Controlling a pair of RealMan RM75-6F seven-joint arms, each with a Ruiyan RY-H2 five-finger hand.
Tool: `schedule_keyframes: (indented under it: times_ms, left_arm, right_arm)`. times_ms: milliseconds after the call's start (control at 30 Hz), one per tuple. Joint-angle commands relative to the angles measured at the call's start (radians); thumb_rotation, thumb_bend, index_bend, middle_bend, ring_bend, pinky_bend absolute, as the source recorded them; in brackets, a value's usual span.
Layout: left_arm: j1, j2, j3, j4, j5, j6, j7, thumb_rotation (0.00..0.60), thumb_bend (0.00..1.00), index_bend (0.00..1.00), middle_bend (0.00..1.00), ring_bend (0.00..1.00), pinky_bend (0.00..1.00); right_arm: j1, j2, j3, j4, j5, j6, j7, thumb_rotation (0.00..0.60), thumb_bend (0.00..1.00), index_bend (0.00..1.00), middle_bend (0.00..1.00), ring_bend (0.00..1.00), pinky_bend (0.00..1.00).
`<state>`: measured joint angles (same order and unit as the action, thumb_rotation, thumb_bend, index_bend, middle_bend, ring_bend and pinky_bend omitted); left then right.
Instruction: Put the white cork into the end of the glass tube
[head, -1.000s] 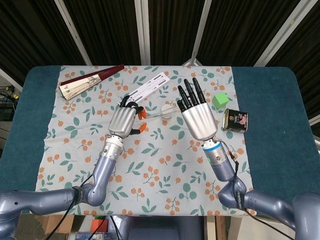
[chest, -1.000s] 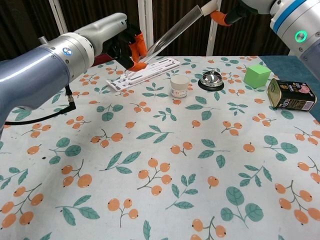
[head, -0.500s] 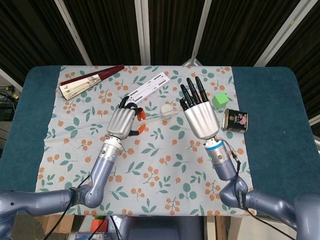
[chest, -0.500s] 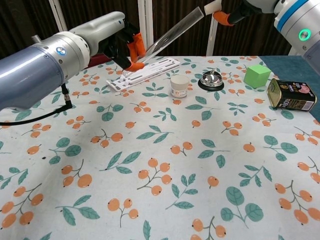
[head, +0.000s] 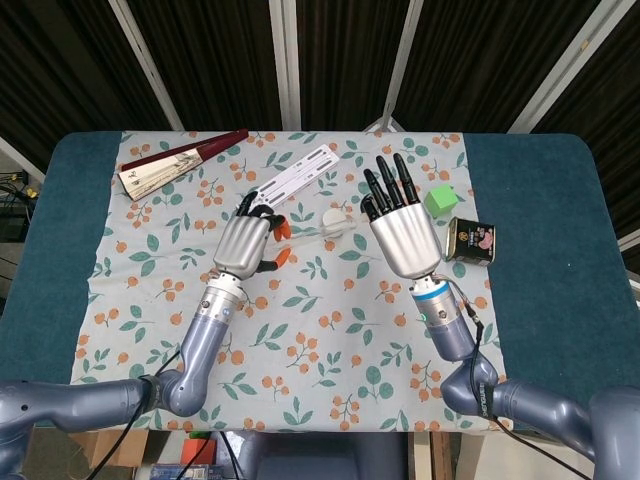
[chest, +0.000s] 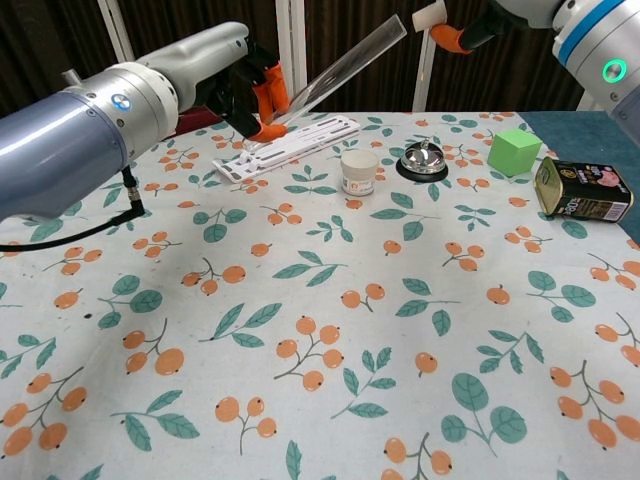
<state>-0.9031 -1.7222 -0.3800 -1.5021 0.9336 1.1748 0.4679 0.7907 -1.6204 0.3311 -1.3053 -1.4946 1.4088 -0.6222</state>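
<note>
Above the floral tablecloth (chest: 330, 330), left hand (head: 246, 243) clamped around lower end of glass tube (chest: 345, 64), held slanting upward in air. Right hand (head: 402, 225) pinching white cork (chest: 428, 15), just beside upper tube end, apart from it.

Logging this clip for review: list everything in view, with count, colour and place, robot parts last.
tube: 1, clear glass, held tilted above the table by the left hand
cork: 1, white, in the right hand, just off the tube's upper end
cup: 1, white, mid table
bell: 1, silver on a black base, right of the cup
cube: 1, green, far right
tin: 1, dark and gold, on its side at the right edge
ruler: 1, white, far centre
fan: 1, folded, dark red and cream, far left
cloth: 1, white with orange berries, covering the table
left hand: grips the tube
right hand: pinches the cork
</note>
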Motion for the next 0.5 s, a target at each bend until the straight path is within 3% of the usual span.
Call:
schedule_keyframes:
  times_ms: [33,500]
  left_arm:
    - [0.001,0.002,-0.001,0.001,-0.001,0.001,0.0,0.6,0.54,0.7,0.76,0.25,0.0]
    - [-0.002,0.001,-0.002,0.007,-0.008,-0.001,-0.001,0.6,0.54,0.7,0.76,0.26,0.0]
  right_arm:
    - [-0.001,0.0,-0.002,0.0,-0.001,0.001,0.001,0.6,0.36,0.77,0.25,0.0,0.0]
    - [0.002,0.01,0.003,-0.013,0.0,0.005,-0.001,0.6,0.36,0.77,0.25,0.0,0.0]
